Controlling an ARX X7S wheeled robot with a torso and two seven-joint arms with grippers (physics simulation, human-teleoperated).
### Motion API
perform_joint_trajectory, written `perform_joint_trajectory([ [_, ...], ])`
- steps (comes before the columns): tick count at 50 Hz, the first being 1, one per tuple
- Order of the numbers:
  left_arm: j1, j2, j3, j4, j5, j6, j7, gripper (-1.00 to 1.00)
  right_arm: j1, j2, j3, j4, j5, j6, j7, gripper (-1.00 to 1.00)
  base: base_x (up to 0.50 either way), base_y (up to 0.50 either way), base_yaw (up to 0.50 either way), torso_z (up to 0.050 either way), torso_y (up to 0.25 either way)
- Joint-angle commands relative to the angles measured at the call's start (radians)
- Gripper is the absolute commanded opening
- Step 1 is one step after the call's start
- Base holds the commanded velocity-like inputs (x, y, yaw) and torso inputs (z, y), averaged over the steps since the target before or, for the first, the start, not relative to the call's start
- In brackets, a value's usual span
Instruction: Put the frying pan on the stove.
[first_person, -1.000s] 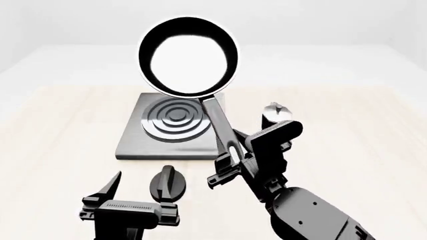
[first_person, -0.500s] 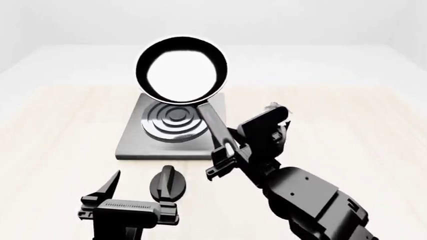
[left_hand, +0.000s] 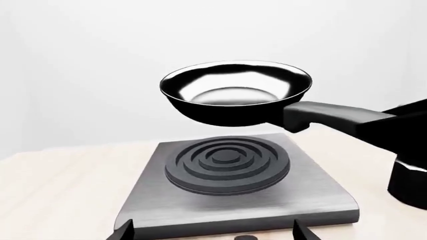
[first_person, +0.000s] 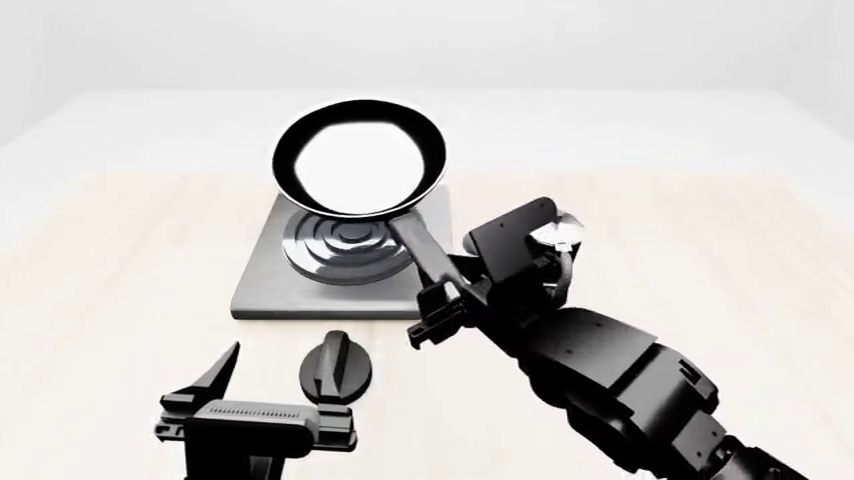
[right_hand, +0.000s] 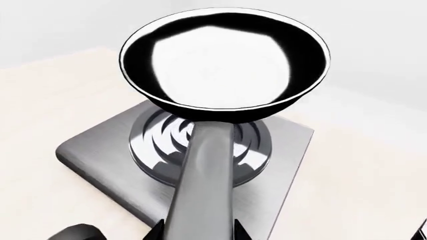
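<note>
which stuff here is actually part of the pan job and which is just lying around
Part of the job:
- pan, held in the air above the burner rings
- stove, under the pan
- right gripper, shut on the pan handle

Just lying about:
- knob on the table in front of the stove
- moka pot, mostly hidden behind the right arm
- left gripper, open and idle

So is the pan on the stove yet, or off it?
Off. The pan hangs above the stove, clear air under its base, right pincer on its handle.
</note>
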Motion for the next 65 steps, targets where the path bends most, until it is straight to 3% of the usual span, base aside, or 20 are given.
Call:
perform_joint_trajectory([
  [1,-0.003,-0.003,0.001,0.0,-0.003,-0.001,-0.002,1.0,0.053,-0.031,0.02,0.029,-0.046,0.009,-0.015,-1.0,0.0,0.0,0.0,0.0,0.0],
  [33,0.0,-0.007,0.011,0.003,-0.004,0.003,-0.009,1.0,0.161,-0.057,0.009,0.071,0.022,0.173,-0.015,-1.0,0.0,0.0,0.0,0.0,0.002],
  [65,-0.002,-0.016,0.014,0.005,-0.01,0.003,-0.016,1.0,0.144,-0.08,-0.019,0.112,0.014,0.165,-0.018,-1.0,0.0,0.0,0.0,0.001,0.002],
])
